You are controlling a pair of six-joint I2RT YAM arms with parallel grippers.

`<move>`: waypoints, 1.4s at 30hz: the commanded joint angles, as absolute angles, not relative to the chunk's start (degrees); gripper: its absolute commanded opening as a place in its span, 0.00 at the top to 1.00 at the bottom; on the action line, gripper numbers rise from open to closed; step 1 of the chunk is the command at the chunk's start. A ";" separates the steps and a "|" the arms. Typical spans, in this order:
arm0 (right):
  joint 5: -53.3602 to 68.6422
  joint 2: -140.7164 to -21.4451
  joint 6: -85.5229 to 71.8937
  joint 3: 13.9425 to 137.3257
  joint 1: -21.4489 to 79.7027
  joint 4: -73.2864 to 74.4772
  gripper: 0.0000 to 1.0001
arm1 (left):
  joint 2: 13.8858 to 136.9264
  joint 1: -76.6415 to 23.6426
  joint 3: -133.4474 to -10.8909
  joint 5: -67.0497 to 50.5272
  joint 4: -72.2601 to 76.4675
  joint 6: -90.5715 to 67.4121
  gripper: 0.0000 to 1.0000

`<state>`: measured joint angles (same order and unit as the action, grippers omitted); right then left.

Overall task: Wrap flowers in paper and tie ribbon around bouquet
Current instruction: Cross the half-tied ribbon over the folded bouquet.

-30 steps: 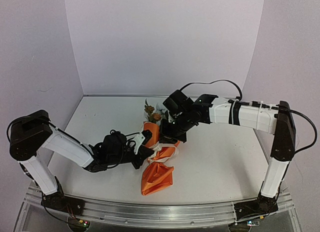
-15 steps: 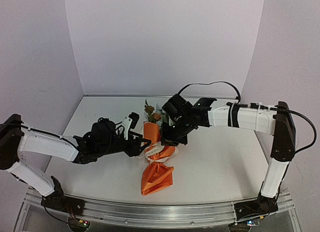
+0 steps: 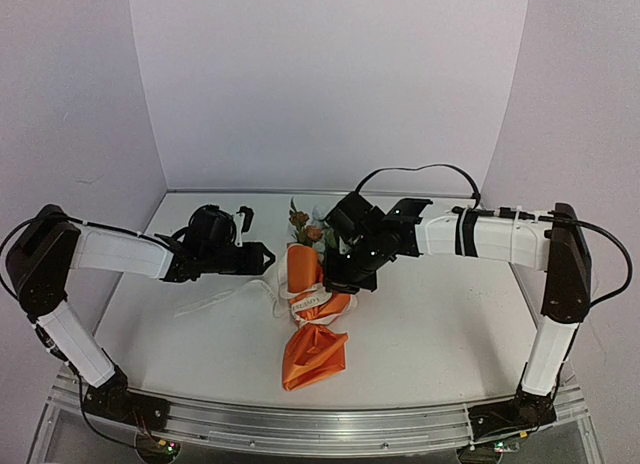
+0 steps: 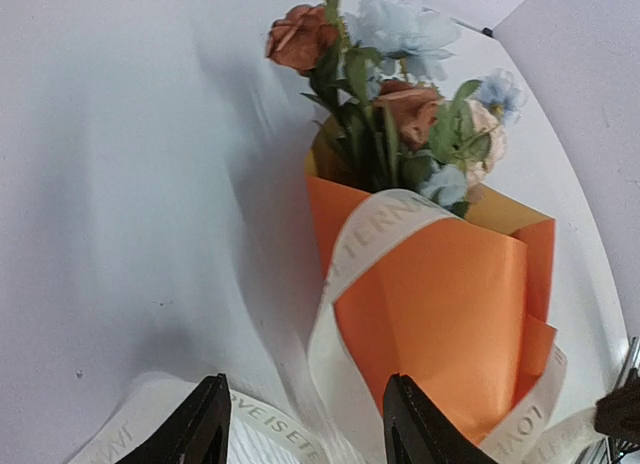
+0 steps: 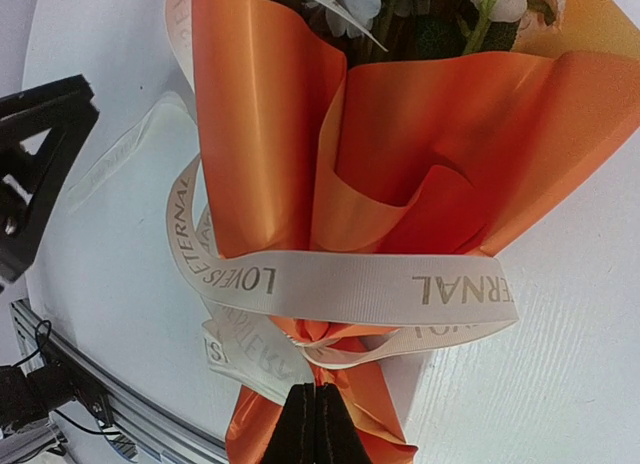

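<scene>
Centrally on the table (image 3: 450, 334), orange paper bouquet (image 3: 315, 356) lying flat, cream ribbon (image 3: 310, 302) looped round its waist, left gripper (image 4: 305, 424) parted and empty beside it, right gripper (image 5: 315, 424) closed tight at the waist.

There was one bouquet (image 3: 312, 302) on one counter (image 3: 440, 334). It counted a single sheet of orange paper (image 4: 450, 304) and a single cream ribbon (image 5: 350, 284) printed with lettering. Among the flowers (image 4: 385, 134), the left wrist view showed two orange blossoms (image 4: 300, 39), three pale blue blossoms (image 4: 400, 24) and one cream blossom (image 4: 487, 139); any further ones were hidden by leaves. There were two arms, a left arm (image 3: 110, 252) and a right arm (image 3: 490, 234). Each carried one tool, making two: the left tool (image 4: 305, 424) and the right tool (image 5: 315, 424), with two fingers apiece. One black cable (image 3: 420, 167) arched above the right arm.
</scene>
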<state>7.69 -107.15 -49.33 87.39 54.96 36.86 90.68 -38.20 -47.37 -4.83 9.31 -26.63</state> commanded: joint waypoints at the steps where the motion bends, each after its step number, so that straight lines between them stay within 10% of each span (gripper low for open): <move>1: 5.99 -105.48 -48.55 87.41 55.30 36.04 1.00 | 96.96 -35.73 -53.21 -9.93 9.35 -27.21 0.47; 32: 6.22 -106.53 -48.03 88.79 55.28 36.01 1.00 | 108.02 -33.40 -60.68 -20.86 14.73 -21.79 0.65; 42: 5.62 -107.89 -47.43 90.15 55.20 36.12 1.00 | 103.20 -33.39 -56.95 -17.53 19.80 -21.70 1.00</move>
<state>7.25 -107.15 -48.53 87.44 54.96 36.84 108.75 -33.43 -58.85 -19.84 14.15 -22.37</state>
